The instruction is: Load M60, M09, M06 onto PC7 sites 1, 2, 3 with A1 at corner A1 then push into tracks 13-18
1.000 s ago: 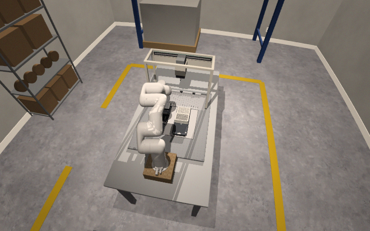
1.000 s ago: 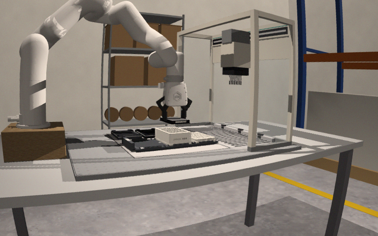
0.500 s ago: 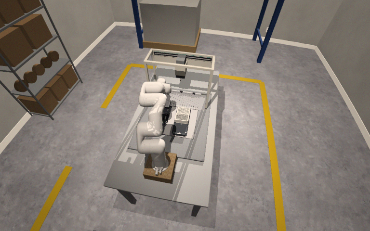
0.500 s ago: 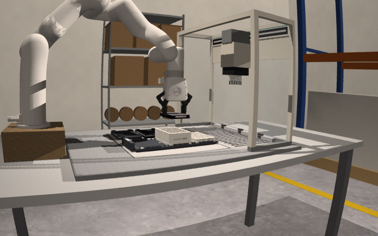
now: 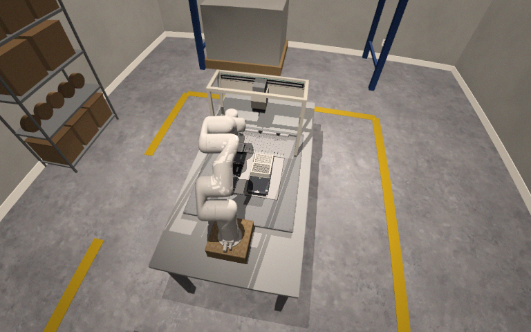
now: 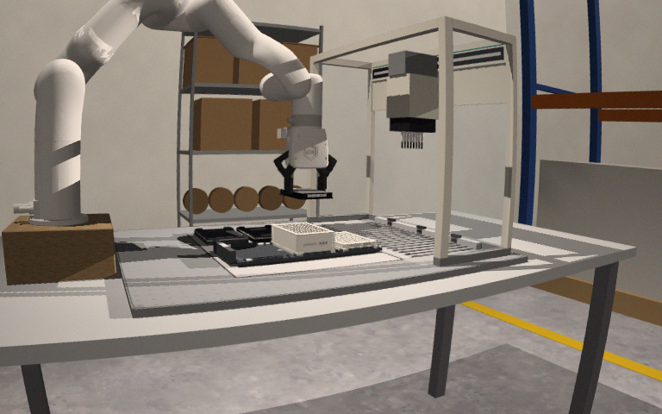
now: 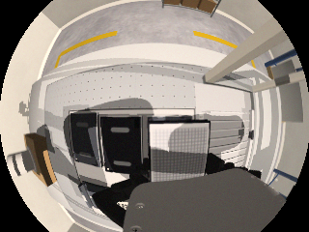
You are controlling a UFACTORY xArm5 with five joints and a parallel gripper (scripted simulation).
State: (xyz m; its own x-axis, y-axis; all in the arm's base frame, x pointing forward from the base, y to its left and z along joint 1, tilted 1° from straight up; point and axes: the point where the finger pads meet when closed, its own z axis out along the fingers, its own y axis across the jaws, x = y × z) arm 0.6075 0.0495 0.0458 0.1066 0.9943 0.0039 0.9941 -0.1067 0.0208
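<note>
The gripper (image 6: 306, 187) (image 7: 179, 165) grips the dark-edged plate (image 6: 312, 194) (image 7: 179, 147), whose small label is unreadable.

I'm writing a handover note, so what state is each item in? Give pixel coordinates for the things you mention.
Gripper (image 6: 306, 188) (image 7: 179, 165): shut on M60
M60 (image 6: 310, 194) (image 7: 180, 145): held above the table
M09 (image 5: 261, 168) (image 6: 302, 241): on PC7's site 2
M06 (image 5: 263, 158) (image 6: 355, 239): on site 3
PC7 (image 5: 258, 193) (image 6: 226, 254) (image 7: 86, 193): on the apron, not pushed in
Site 1 (image 5: 258, 184) (image 6: 265, 252): empty
S1 (image 5: 235, 184) (image 6: 215, 235) (image 7: 84, 137): empty
S2 (image 5: 236, 167) (image 6: 253, 233) (image 7: 121, 145): empty
Track lamp: cannot tell
</note>
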